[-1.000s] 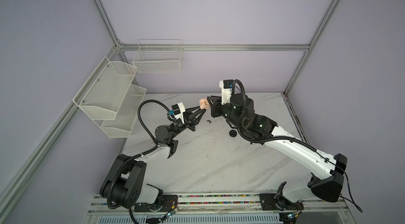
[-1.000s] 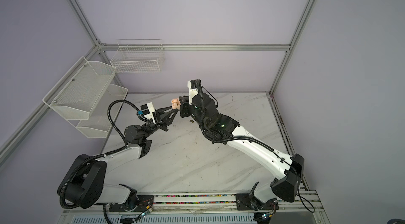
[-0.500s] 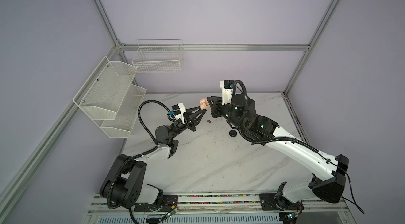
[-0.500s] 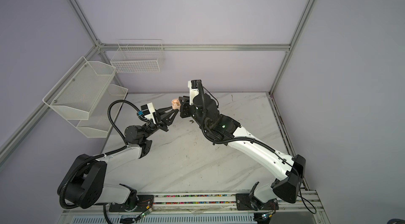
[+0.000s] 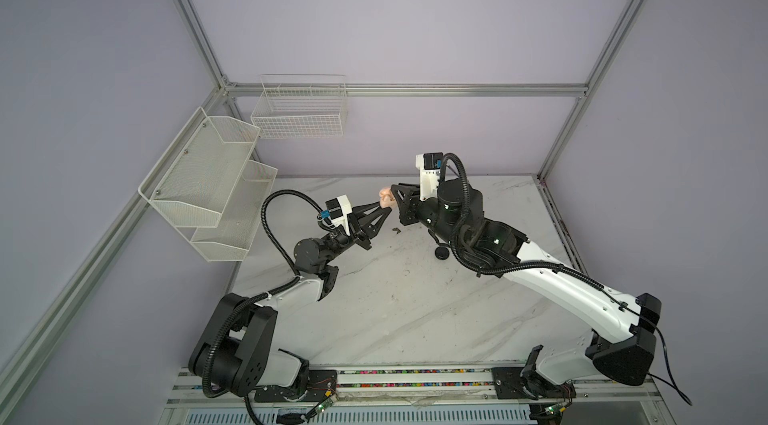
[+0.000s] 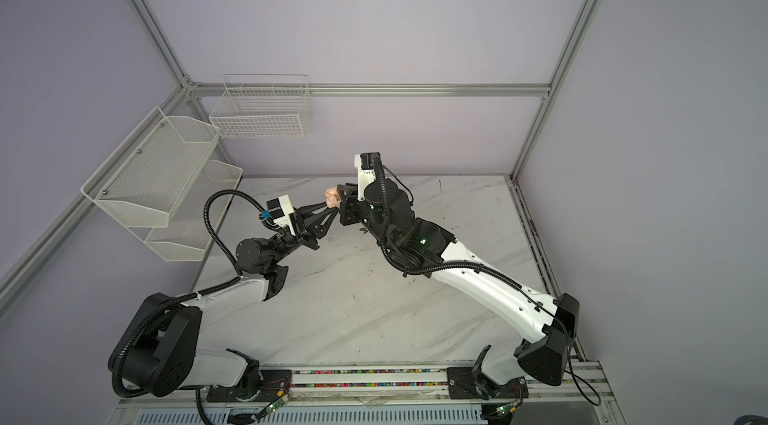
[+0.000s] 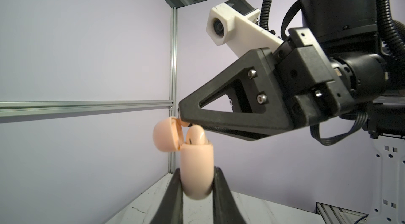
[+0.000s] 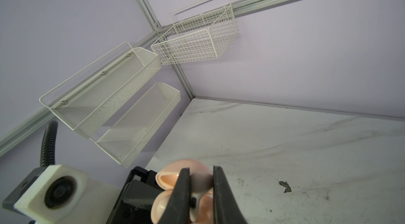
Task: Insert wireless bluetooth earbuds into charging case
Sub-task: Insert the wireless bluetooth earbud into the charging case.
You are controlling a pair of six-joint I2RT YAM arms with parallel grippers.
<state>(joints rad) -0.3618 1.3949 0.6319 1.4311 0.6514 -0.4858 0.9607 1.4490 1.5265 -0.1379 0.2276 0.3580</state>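
Left gripper [image 7: 197, 171]: jaws clamped on the lower body of the pale pink charging case [image 7: 196, 152], held upright above the table [image 5: 415, 319].
Lid [image 7: 165, 134]: swung open on its hinge, tipped back.
Right gripper [image 8: 200, 179]: jaws pinched on a pale pink earbud [image 7: 196, 135], tips at the case mouth.
Earbud seating: lower part inside the opening, rounded head above the rim.
Place in both top views: case [image 5: 385, 197] just below mid-height, between the two grippers' tips.
Tabletop: brown speck [image 5: 395, 230] just below the case; black round object [image 5: 441, 253] lower right of it, against the right arm.
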